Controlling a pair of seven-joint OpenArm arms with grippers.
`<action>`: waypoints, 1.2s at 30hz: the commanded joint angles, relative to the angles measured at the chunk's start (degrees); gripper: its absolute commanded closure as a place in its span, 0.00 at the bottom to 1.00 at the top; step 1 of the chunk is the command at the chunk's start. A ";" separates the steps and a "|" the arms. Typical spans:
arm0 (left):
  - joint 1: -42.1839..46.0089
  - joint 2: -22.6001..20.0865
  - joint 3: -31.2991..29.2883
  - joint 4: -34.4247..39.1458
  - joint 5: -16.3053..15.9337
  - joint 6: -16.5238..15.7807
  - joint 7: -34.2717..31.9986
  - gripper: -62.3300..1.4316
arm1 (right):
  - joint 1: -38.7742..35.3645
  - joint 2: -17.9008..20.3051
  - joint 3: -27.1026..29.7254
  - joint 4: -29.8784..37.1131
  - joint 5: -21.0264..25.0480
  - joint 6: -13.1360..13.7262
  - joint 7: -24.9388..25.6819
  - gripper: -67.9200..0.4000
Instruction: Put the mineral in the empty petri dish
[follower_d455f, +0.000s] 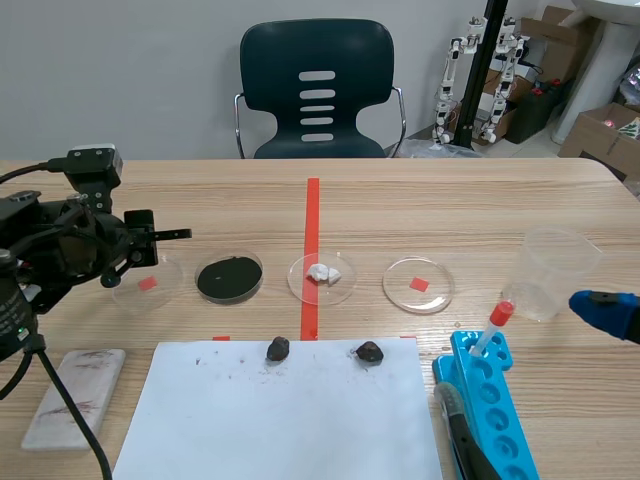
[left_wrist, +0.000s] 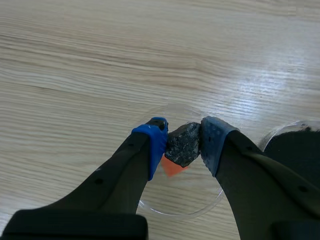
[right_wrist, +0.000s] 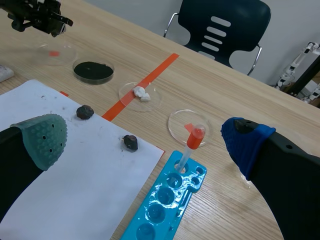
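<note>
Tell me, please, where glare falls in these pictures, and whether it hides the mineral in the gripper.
Left wrist view: a bright glare lies on the table ahead of the left gripper, yet the mineral between its pads, above the empty petri dish, shows plainly. Scene view: even light, no strong glare on the white paper.

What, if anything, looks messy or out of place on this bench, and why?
Dark crumbs and smudges dirty the white paper around the two loose minerals; the white tile bears reddish streaks. Nothing else stands out.
</note>
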 joint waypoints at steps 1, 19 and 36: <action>-1.84 0.17 -0.11 -0.74 0.31 -0.09 -1.29 0.79 | 0.33 0.13 0.33 1.11 0.46 -0.17 0.79 0.04; -4.11 1.38 -0.11 -8.96 0.98 -1.86 -3.41 0.79 | 0.33 0.13 0.33 1.11 0.46 -0.17 0.79 0.04; -4.28 1.99 -0.11 -11.45 2.05 -3.08 -4.98 0.79 | 0.33 0.13 0.33 1.11 0.46 -0.17 0.79 0.04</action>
